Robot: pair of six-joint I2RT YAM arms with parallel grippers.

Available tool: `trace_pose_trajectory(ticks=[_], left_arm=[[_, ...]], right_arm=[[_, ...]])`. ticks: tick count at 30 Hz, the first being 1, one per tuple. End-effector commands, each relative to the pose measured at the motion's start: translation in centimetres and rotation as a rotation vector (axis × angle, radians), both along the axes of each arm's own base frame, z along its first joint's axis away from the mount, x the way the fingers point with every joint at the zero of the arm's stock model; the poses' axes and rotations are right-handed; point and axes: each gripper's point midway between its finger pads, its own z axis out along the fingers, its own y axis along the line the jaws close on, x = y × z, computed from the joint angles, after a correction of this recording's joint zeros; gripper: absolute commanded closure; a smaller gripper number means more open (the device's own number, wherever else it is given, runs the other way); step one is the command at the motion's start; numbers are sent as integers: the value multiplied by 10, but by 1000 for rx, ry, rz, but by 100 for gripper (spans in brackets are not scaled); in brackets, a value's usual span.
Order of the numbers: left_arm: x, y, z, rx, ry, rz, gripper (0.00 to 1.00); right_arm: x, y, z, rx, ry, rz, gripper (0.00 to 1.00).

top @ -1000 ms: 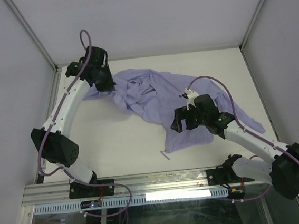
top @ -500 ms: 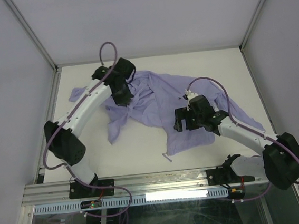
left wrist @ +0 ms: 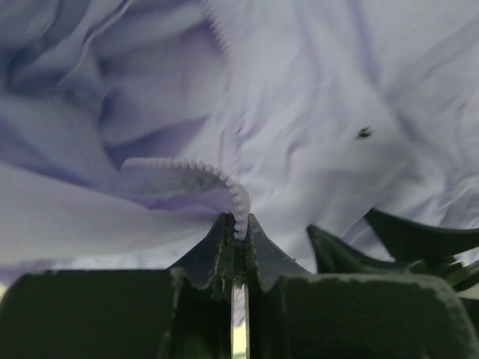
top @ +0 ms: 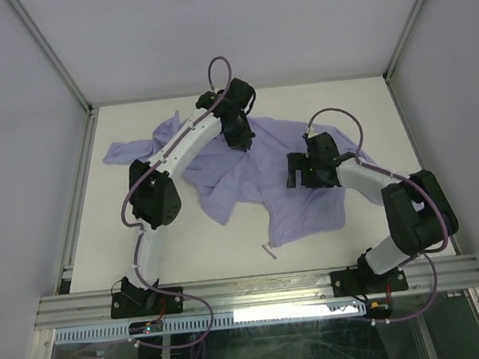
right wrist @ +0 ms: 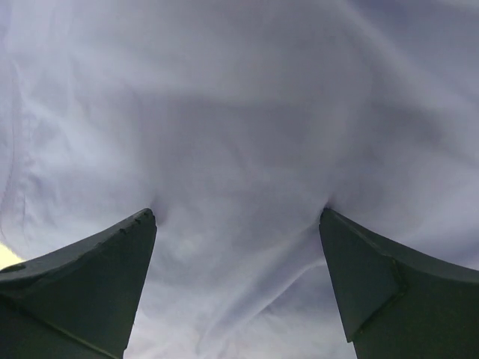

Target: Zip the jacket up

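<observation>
The lavender jacket [top: 298, 212] lies crumpled across the middle of the white table. My left gripper [top: 240, 135] reaches to the jacket's far middle and is shut on its toothed zipper edge [left wrist: 191, 168]; the teeth curve down into the pinched fingertips [left wrist: 224, 235]. A small dark mark [left wrist: 364, 132] shows on the fabric to the right. My right gripper [top: 305, 176] sits on the jacket's right half. In the right wrist view it is open, and both fingertips [right wrist: 142, 224] press down into smooth cloth [right wrist: 239, 112], with nothing between them.
One sleeve [top: 126, 150] trails to the far left and another [top: 360, 155] runs behind the right arm. A short cord end [top: 266, 249] lies off the hem near the front. Side posts [top: 78, 178] and the front rail [top: 259, 290] bound the table [top: 195, 243]. Dark pointed shapes [left wrist: 404, 235] sit at the right of the left wrist view.
My left arm has swung from the far left to the far middle, pulling the jacket's zipper edge rightward with it. The right gripper has shifted slightly farther back on the cloth.
</observation>
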Motion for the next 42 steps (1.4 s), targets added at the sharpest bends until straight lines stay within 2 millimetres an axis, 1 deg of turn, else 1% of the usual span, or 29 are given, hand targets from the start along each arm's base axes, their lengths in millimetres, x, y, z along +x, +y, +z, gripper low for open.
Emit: trace_pose_trajectory(ticks=[1, 3, 4, 5, 7, 9, 11, 12, 14, 17, 20, 21, 22, 24, 25, 27, 29, 32, 34, 36, 40, 42], left_arm=[[52, -29, 13, -121, -94, -60, 100], [71, -27, 7, -141, -99, -48, 100], [79, -22, 7, -154, -100, -38, 96], [83, -19, 8, -165, -103, -37, 88], [85, -12, 16, -154, -136, -51, 75], [81, -3, 34, -135, -187, -70, 63], [72, 9, 47, -110, -219, -79, 53], [65, 15, 52, -105, -229, -87, 49], [49, 23, 61, -104, -237, -109, 44], [19, 39, 66, -103, -233, -129, 39], [-13, 54, 60, -107, -220, -146, 38], [-27, 58, 48, -106, -193, -159, 38], [-38, 61, 41, -114, -176, -171, 39], [-58, 64, 26, -128, -143, -195, 41], [-67, 65, 15, -128, -118, -210, 42], [-82, 65, -5, -116, -78, -231, 45], [-90, 66, -24, -101, -45, -245, 47], [-98, 70, -51, -70, 8, -251, 51], [-102, 74, -69, -42, 44, -252, 54], [-110, 78, -86, -19, 96, -244, 59], [-129, 81, -109, -21, 179, -239, 62], [-133, 81, -115, -24, 194, -239, 62]], right_arm=[[42, -5, 10, 13, -62, -24, 6], [52, -8, 12, 11, -66, -32, 6], [56, -8, 17, 10, -75, -31, 6], [59, -9, 24, 7, -89, -28, 6], [62, -6, 43, 20, -129, -12, 6], [57, -3, 58, 38, -152, 10, 6], [47, 0, 69, 53, -162, 26, 7], [38, 4, 79, 62, -177, 43, 7], [21, 12, 87, 78, -181, 72, 7], [-11, 25, 90, 100, -159, 118, 9], [-42, 33, 89, 110, -129, 150, 13], [-52, 34, 86, 116, -110, 148, 15], [-61, 37, 84, 125, -94, 155, 17], [-78, 43, 80, 140, -59, 167, 22], [-85, 46, 78, 144, -42, 175, 25], [-99, 53, 71, 143, -14, 196, 29], [-108, 57, 61, 126, 24, 205, 34], [-114, 65, 49, 96, 56, 208, 40], [-119, 76, 44, 78, 70, 234, 41], [-123, 83, 35, 59, 101, 243, 42], [-127, 87, 20, 5, 148, 224, 49], [-128, 90, 14, -1, 161, 226, 51]])
